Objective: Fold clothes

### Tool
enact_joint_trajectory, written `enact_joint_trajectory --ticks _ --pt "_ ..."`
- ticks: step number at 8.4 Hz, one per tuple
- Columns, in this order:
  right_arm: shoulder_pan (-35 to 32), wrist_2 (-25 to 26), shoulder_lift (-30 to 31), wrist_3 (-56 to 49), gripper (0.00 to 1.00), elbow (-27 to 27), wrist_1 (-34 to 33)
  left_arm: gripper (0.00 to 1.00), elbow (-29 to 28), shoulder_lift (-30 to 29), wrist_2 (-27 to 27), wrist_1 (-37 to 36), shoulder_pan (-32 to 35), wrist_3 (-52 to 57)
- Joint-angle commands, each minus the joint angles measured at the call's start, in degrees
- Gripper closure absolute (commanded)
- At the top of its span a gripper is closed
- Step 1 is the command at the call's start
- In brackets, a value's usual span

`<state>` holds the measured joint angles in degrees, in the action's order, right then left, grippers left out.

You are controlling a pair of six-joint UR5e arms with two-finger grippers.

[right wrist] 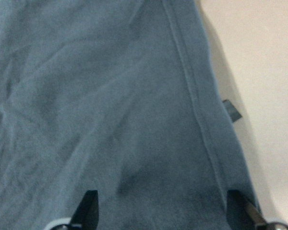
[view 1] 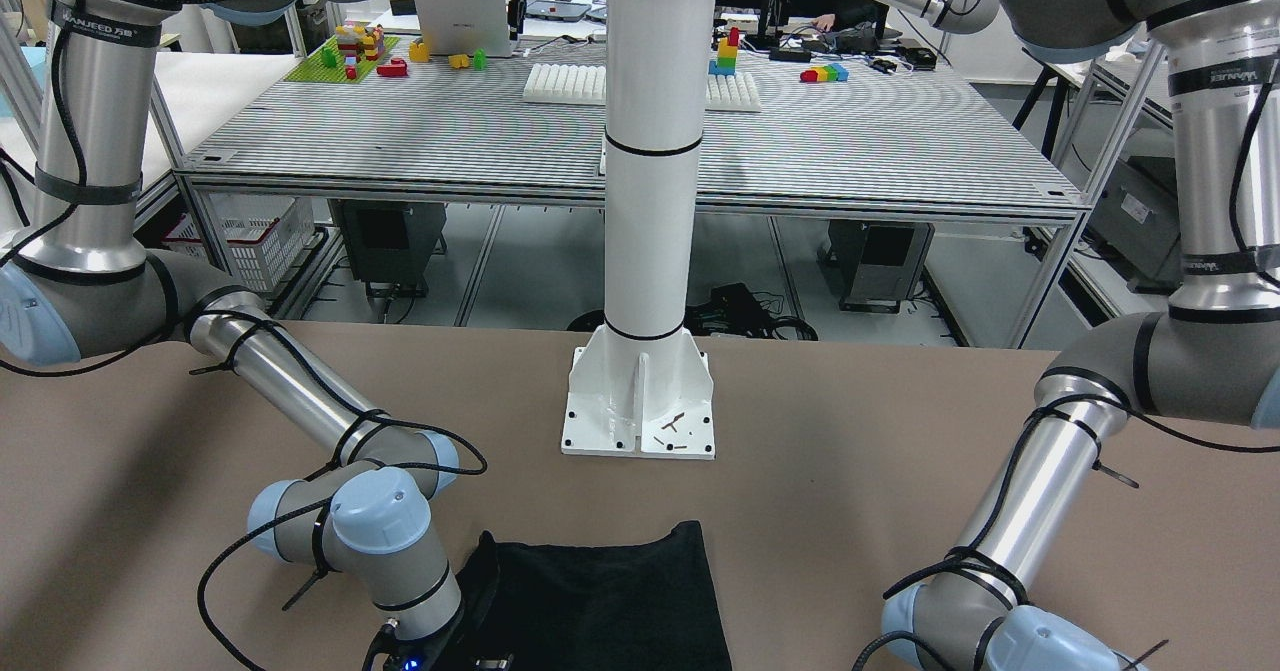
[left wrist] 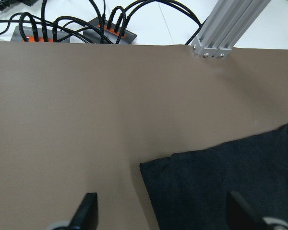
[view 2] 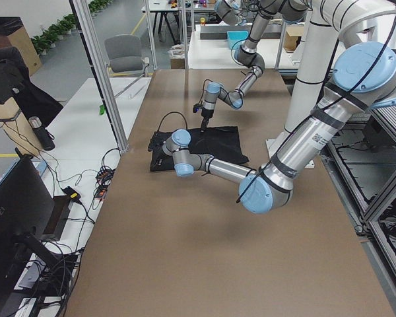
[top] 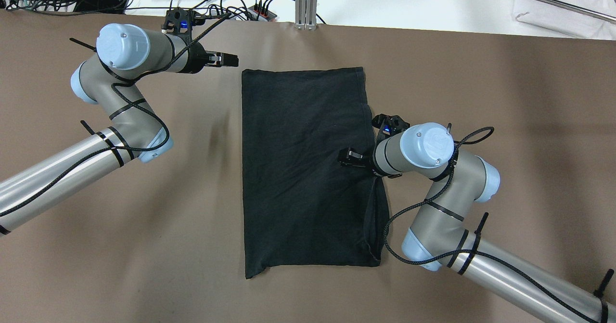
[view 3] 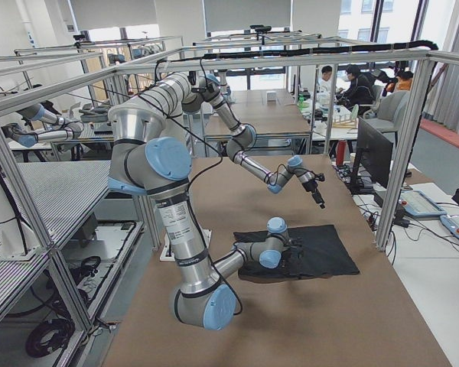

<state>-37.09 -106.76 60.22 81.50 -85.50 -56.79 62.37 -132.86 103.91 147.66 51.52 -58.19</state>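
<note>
The clothes are one black garment [top: 308, 169] lying flat as a tall rectangle in the middle of the brown table. My left gripper [top: 233, 60] hovers just off its far left corner. In the left wrist view that gripper [left wrist: 163, 215] is open, and the corner of the garment [left wrist: 230, 177] lies ahead between its fingers. My right gripper [top: 347, 157] is over the cloth near its right hem. Seen from the right wrist, this gripper [right wrist: 163, 213] is open above the fabric [right wrist: 110, 96], holding nothing. A small tag [right wrist: 233, 110] sticks out from the hem.
The white pillar base [view 1: 640, 401] is bolted to the table on the robot's side of the garment. Power strips and cables [top: 192, 0] and an aluminium post [top: 306, 0] line the far edge. Bare brown table [top: 481, 96] flanks the garment.
</note>
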Motion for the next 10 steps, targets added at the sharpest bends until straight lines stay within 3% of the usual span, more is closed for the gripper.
enact_joint_trajectory --ticks 1,5,8,10 --pt "-0.4 -0.6 5.2 -1.7 0.06 -7.1 -4.1 0.06 -0.1 0.1 -0.1 0.1 -0.1 -0.3" --pt "-0.6 -2.1 7.0 -0.9 0.06 -15.5 -2.6 0.06 0.0 0.2 0.0 0.2 0.0 -0.3" --pt "2.1 -2.1 7.9 6.6 0.06 -16.5 -2.2 0.06 0.1 0.3 -0.1 0.5 -0.1 -0.8" --pt "4.7 -0.5 13.8 9.3 0.06 -17.1 4.9 0.06 0.1 0.5 -0.2 0.5 0.0 -0.6"
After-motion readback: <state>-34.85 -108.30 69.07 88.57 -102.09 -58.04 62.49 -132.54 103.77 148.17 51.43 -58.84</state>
